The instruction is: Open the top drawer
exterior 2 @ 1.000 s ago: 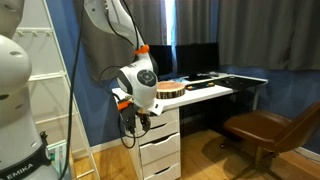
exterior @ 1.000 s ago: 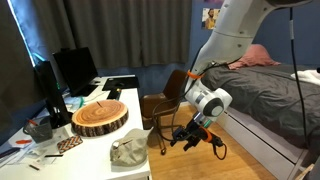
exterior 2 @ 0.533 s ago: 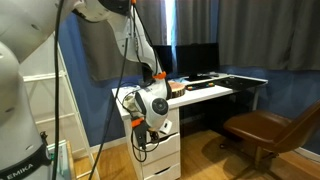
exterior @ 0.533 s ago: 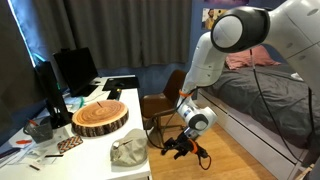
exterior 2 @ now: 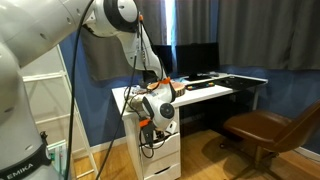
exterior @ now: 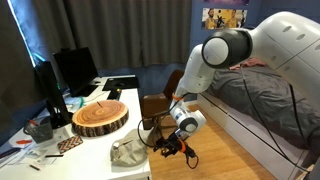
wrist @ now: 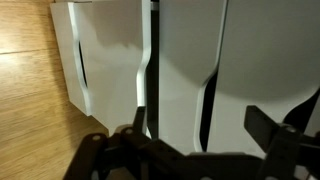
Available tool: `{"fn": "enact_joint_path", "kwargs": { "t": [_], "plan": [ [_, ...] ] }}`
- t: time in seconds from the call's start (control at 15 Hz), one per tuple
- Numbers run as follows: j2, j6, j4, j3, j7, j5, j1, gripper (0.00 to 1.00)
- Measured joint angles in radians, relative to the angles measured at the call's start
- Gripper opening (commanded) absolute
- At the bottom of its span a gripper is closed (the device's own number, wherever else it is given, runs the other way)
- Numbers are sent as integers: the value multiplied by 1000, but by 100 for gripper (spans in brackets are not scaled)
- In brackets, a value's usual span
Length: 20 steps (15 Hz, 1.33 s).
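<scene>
As the arm point(exterior: 230, 50) has dropped and closed in over the last second, the gripper point(exterior: 168, 147) now hovers close to its target, jaws spread and holding nothing. In the wrist view, floor point(wrist: 30, 70) lies off to its left, a lower front point(wrist: 110, 50) comes next, and the top drawer point(wrist: 265, 60), seemingly shut, sits just ahead to the right. The approach looks nearly finished; catching the front's edge remains.

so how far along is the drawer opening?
Done: the hand is down at the drawer stack under the desk. In hand: lining up, open, facing the drawer fronts in the wrist view, nothing gripped. Left: grip the top drawer, which looks shut, and pull it out.
</scene>
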<state>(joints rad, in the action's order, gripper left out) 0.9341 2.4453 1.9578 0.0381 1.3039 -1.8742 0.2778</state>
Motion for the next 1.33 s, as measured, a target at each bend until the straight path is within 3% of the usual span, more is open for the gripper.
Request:
{"fn": "enact_joint_path", "kwargs": {
  "t": [0.6, 1.33],
  "plan": [
    [-1, 0, -55, -16, 7, -21, -2, 100],
    [56, -20, -141, -44, 23, -166, -2, 100]
  ]
}}
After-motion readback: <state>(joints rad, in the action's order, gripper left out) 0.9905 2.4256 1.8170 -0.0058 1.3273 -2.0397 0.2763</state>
